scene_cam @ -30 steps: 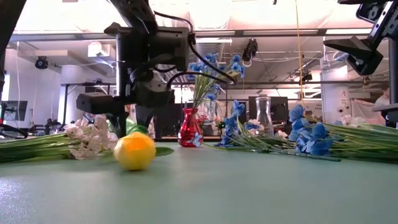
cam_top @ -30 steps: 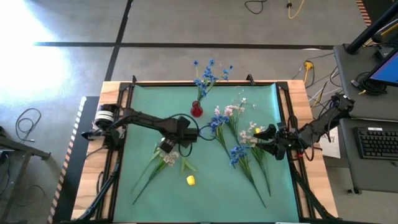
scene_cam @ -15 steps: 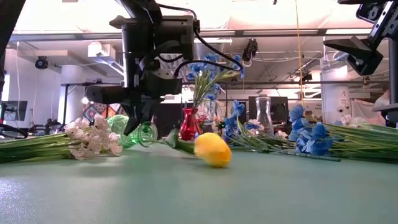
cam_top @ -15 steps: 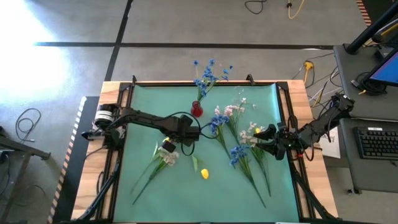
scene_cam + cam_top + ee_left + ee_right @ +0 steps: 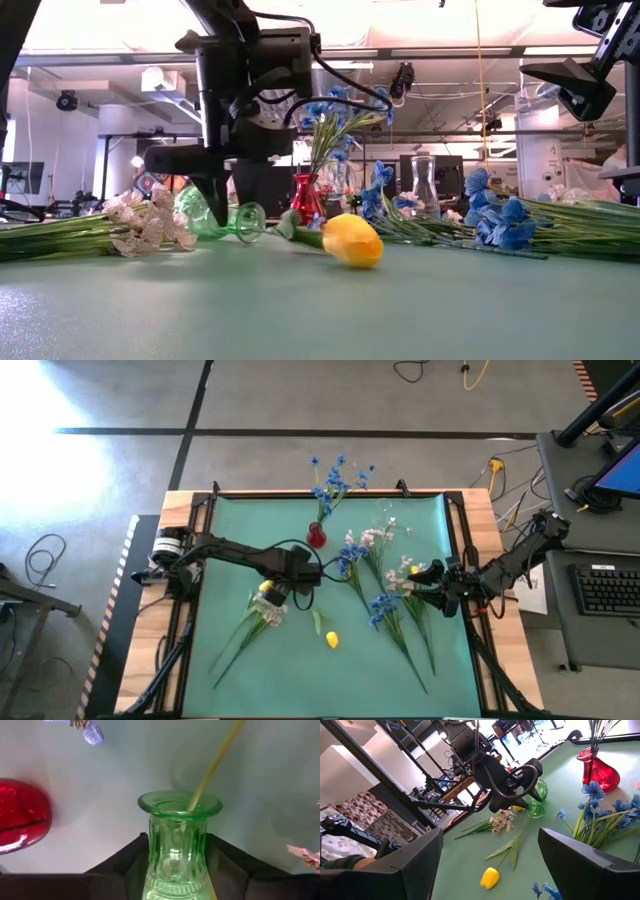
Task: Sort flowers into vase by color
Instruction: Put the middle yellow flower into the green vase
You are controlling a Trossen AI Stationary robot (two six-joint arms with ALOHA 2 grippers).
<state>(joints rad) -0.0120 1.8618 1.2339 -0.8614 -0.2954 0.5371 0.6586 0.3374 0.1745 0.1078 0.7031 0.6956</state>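
**Left gripper** (image 5: 178, 876): mine, near the middle of the table, clamped on the body of the green vase (image 5: 179, 832). The vase hangs tipped, mouth pointing low towards the mat (image 5: 230, 680).

**Yellow flower** (image 5: 331, 640): lies on the mat. The bud is well clear of the vase, and the stem (image 5: 214, 764) runs back with its tip at or just inside the vase mouth.

**Pale spray** (image 5: 262, 616): on the mat, just beside my left gripper.

**Red vase** (image 5: 316, 538): upright at the far edge, already holding blue flowers (image 5: 335, 478).

**Unsorted flowers** (image 5: 385, 592): a mixed heap of blue, pale and yellow, right of centre.

**Right gripper** (image 5: 432, 582): waiting over that heap, fingers spread, holding nothing.

**Step in hand:** I judge I am getting the yellow flower into the green vase, barely begun.

**Next move calls for:** setting the vase upright without shedding the stem, or taking the stem with my free gripper.

**Change from a second ago:** the bud lay nearer my left gripper, and it now sits farther towards the middle. The vase mouth shows more plainly.
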